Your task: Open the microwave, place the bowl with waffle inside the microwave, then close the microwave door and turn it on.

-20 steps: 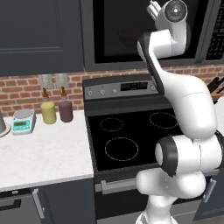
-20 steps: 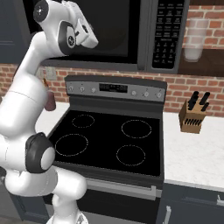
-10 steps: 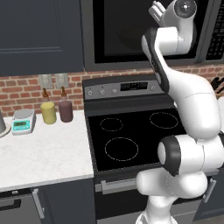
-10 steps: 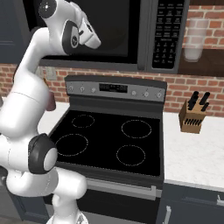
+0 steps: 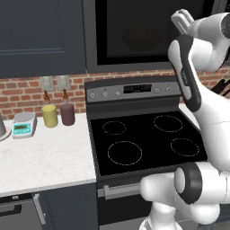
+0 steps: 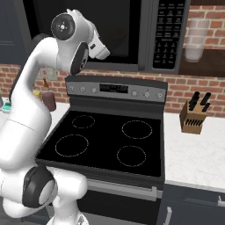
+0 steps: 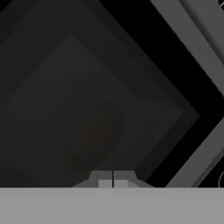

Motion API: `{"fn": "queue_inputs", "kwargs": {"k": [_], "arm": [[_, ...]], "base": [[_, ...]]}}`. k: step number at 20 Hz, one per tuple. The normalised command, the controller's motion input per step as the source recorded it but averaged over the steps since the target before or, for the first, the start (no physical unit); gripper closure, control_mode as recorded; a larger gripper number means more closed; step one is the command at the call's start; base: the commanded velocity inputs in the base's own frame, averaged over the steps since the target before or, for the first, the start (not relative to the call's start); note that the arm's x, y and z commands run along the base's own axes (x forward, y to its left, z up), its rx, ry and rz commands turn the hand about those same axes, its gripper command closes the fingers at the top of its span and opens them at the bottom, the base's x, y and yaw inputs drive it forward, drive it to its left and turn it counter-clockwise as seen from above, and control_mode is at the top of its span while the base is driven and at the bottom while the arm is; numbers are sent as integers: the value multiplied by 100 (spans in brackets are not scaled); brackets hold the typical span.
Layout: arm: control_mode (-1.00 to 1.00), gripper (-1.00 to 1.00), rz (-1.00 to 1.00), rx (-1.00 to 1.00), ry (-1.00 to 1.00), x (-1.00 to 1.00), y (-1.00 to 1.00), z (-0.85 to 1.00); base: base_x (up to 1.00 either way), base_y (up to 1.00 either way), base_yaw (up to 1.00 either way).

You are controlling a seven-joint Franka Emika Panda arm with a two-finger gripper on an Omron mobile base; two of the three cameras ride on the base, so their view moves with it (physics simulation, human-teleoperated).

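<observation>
The microwave (image 5: 148,31) hangs above the stove with its door (image 6: 123,26) shut. Through the black glass the bowl (image 5: 141,39) shows as a faint brown shape on the cavity floor; it is also a dim brown patch, the bowl (image 7: 94,133), in the hand view. I cannot make out the waffle behind the dark glass. My gripper (image 7: 113,181) is shut on nothing and faces the door window at close range. From the right side, the gripper (image 6: 103,52) is held up in front of the window's lower part. The button panel (image 6: 169,30) lies to the right of the door.
The black stove (image 5: 148,141) lies below the arm. A knife block (image 6: 195,116) stands on the right counter. On the left counter are a yellow jar (image 5: 49,116), a dark bottle (image 5: 67,112) and a scale (image 5: 23,125). A glass jar (image 6: 195,39) stands on a shelf beside the microwave.
The hand has shifted a little to the right and slightly down along the front of the closed door. The gripper has stayed shut.
</observation>
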Motion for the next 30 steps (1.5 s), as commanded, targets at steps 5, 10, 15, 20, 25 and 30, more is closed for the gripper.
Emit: {"fn": "queue_inputs", "kwargs": {"k": [5,10,15,20,25,30], "arm": [[-100,100,11,5,-10,-100,-38,11],[-100,100,4,12,-2,-89,-67,0],[-100,100,0,14,-4,-29,-75,-1],[-100,100,0,14,0,0,-74,-17],[-100,100,0,15,-1,-6,-50,-43],[-100,100,0,21,0,0,-33,-64]], "base": [[0,0,0],[0,0,0],[0,0,0],[0,0,0],[0,0,0],[0,0,0]]}}
